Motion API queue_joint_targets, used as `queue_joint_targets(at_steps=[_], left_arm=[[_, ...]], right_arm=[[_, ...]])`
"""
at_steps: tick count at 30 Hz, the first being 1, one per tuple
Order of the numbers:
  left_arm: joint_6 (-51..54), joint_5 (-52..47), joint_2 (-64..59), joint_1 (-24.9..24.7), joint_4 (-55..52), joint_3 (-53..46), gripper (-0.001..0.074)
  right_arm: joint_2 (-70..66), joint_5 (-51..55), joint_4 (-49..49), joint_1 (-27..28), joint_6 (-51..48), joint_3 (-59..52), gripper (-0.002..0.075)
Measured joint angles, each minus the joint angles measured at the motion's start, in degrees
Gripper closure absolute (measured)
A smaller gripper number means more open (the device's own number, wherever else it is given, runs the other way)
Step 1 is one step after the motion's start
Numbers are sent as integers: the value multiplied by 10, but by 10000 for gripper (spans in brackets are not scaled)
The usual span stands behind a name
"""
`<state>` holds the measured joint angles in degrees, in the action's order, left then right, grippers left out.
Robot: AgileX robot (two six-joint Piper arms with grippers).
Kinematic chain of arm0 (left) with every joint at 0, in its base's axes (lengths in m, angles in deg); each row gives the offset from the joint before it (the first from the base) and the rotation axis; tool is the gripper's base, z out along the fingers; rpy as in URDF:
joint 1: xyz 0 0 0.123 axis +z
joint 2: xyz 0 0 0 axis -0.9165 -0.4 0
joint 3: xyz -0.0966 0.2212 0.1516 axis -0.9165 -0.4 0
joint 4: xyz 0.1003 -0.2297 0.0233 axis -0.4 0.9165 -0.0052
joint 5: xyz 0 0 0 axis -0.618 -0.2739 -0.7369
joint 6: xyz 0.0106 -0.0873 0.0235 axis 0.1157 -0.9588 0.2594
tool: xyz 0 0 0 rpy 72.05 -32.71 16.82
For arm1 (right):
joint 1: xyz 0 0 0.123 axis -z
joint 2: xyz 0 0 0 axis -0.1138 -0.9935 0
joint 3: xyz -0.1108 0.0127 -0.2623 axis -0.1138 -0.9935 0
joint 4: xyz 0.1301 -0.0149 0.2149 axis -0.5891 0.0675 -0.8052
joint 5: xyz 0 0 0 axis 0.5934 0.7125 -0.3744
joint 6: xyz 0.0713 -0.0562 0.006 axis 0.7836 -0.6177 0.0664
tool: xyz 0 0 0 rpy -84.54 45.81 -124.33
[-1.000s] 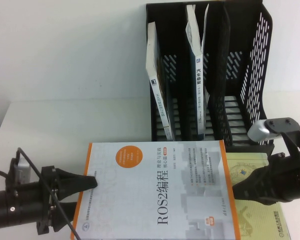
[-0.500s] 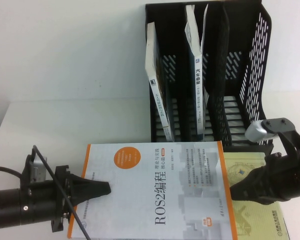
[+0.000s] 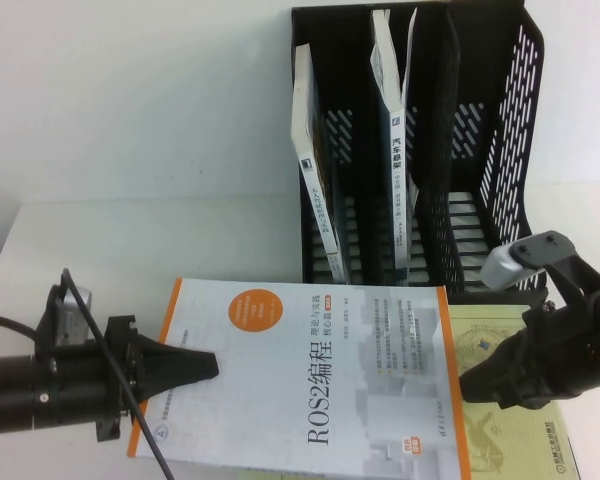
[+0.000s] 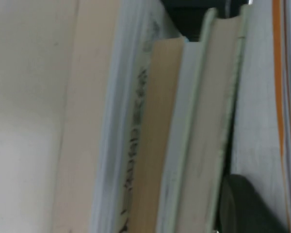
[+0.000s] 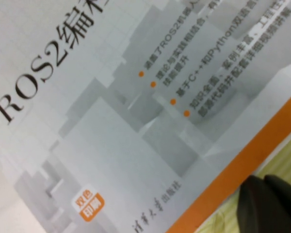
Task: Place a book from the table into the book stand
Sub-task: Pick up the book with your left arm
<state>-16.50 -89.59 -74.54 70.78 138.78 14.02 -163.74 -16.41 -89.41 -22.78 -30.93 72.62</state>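
Left end effector [image 3: 202, 366]: clamped on ROS2 book's [image 3: 310, 380] left edge.
Right end effector [image 3: 472, 385]: at the book's right edge, not gripping it.
Book stand [image 3: 430, 150]: behind, on the table [image 3: 130, 250].

I seem to be in an office: white tabletop [image 3: 130, 240], black book stand [image 3: 480, 150] holding upright books.

Book [image 3: 320, 380] cover glossy paper; book stand [image 3: 480, 150] perforated black plastic; table [image 3: 130, 240] matt white

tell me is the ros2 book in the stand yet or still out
Out: the ROS2 book lies flat before the book stand, between left end effector and right end effector.
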Motion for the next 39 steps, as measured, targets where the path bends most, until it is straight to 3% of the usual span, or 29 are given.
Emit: queue_joint_targets(at_steps=[13, 24, 32, 39], left_arm=[[-150, 15, 111, -3, -134, 112, 632], [-253, 3, 163, -16, -230, 236, 633], [-331, 8, 167, -142, -301, 343, 633], [-417, 17, 167, -249, -383, 414, 633]], right_arm=[[28, 100, 173, -6, 112, 118, 728], [61, 152, 211, -6, 147, 207, 728], [79, 172, 267, -6, 159, 231, 728], [107, 189, 426, -6, 235, 231, 728]])
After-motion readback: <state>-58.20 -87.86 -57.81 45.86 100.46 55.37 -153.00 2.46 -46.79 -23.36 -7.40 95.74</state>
